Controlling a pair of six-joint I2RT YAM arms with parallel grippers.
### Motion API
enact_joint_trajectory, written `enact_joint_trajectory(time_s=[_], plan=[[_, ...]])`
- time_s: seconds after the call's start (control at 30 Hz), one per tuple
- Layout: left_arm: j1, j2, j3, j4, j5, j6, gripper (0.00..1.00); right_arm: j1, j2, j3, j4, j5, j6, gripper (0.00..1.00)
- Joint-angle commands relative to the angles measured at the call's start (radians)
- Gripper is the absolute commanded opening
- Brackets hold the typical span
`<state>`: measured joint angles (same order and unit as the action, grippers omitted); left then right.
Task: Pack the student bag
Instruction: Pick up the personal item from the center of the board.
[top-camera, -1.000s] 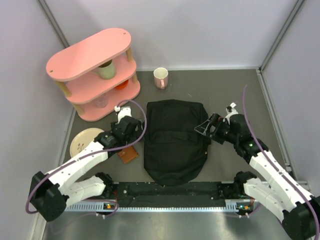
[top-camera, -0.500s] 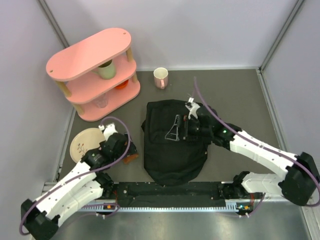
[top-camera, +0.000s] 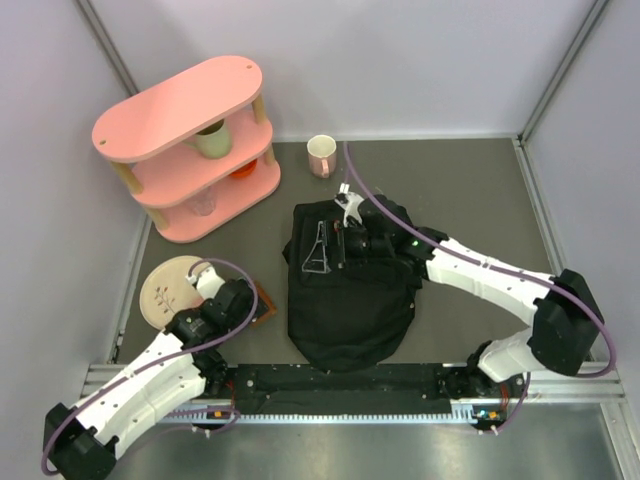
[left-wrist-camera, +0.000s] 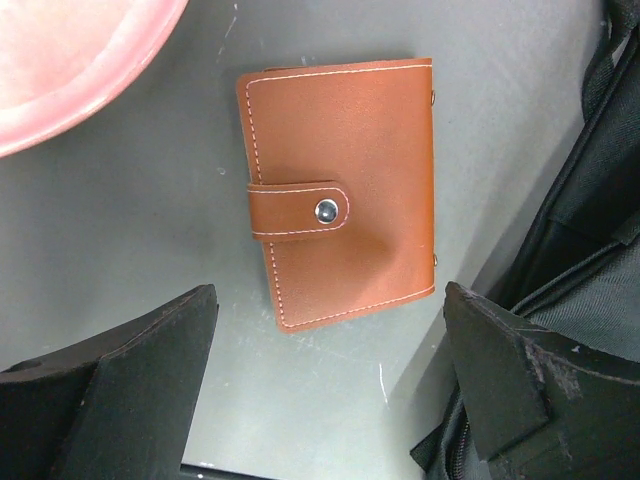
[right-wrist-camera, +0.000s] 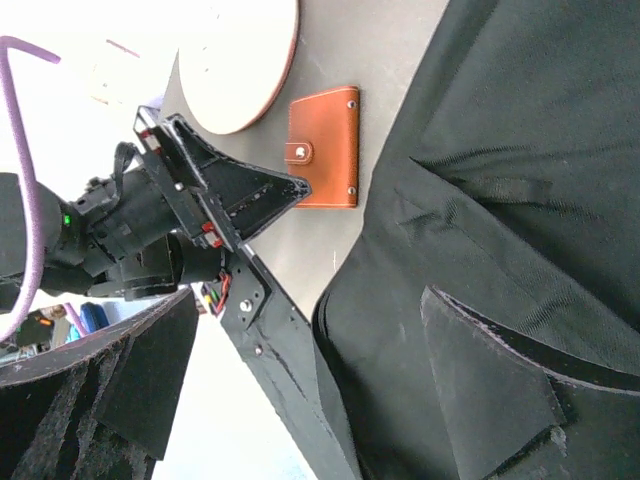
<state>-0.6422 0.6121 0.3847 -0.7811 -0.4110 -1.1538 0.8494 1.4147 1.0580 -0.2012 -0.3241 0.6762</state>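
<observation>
The student bag (top-camera: 350, 300) is a big black backpack lying flat mid-table, also seen in the right wrist view (right-wrist-camera: 500, 150). My right gripper (top-camera: 320, 248) hovers open over the bag's upper left part; in its own view (right-wrist-camera: 300, 350) nothing sits between the fingers. A brown leather wallet (left-wrist-camera: 340, 230) with a snap strap lies flat on the table left of the bag (left-wrist-camera: 590, 250). My left gripper (left-wrist-camera: 328, 335) stands open just above the wallet, touching nothing. From above, the left gripper (top-camera: 252, 303) covers most of the wallet (top-camera: 268, 308).
A pink plate (top-camera: 165, 290) lies left of the wallet. A pink three-tier shelf (top-camera: 190, 120) at the back left holds a green mug (top-camera: 212, 140). A pink mug (top-camera: 321, 155) stands behind the bag. Walls close in on both sides.
My right arm swung left from the bag's right side to over its upper left part. My left arm drew back toward the near edge and its jaws opened a little wider.
</observation>
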Motion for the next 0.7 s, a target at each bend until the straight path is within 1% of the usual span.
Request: enact_joint_trajectory(time_s=[0.0,0.1,0.23,0.27,0.4,0.43,0.47,0.53,0.57,0.67], plan=[[0.004,-0.012,-0.038,0.088,0.001,-0.102,0.99,0.025,0.029,0.072,0.016,-0.039,-0.036,0.92],[0.006,-0.002,-0.043,0.102,0.001,-0.104,0.99,0.031,0.062,0.094,0.019,-0.067,-0.033,0.9],[0.006,-0.012,-0.052,0.085,-0.008,-0.112,0.97,0.037,0.128,0.122,0.048,-0.124,-0.017,0.78],[0.006,-0.031,-0.058,0.083,-0.008,-0.116,0.95,0.042,0.156,0.134,0.051,-0.141,-0.012,0.73],[0.006,-0.103,-0.119,0.147,0.02,-0.13,0.84,0.066,0.223,0.163,0.083,-0.168,0.002,0.66],[0.006,-0.118,-0.128,0.152,0.021,-0.138,0.81,0.074,0.242,0.169,0.091,-0.174,0.006,0.65],[0.006,-0.147,-0.139,0.152,0.018,-0.15,0.75,0.079,0.259,0.189,0.092,-0.182,0.009,0.63],[0.006,-0.175,-0.167,0.154,0.014,-0.168,0.7,0.086,0.3,0.203,0.097,-0.181,0.017,0.62],[0.006,-0.195,-0.173,0.152,0.011,-0.172,0.68,0.089,0.311,0.218,0.098,-0.184,0.016,0.61],[0.007,-0.212,-0.179,0.148,-0.009,-0.167,0.67,0.094,0.352,0.252,0.102,-0.188,0.008,0.61]])
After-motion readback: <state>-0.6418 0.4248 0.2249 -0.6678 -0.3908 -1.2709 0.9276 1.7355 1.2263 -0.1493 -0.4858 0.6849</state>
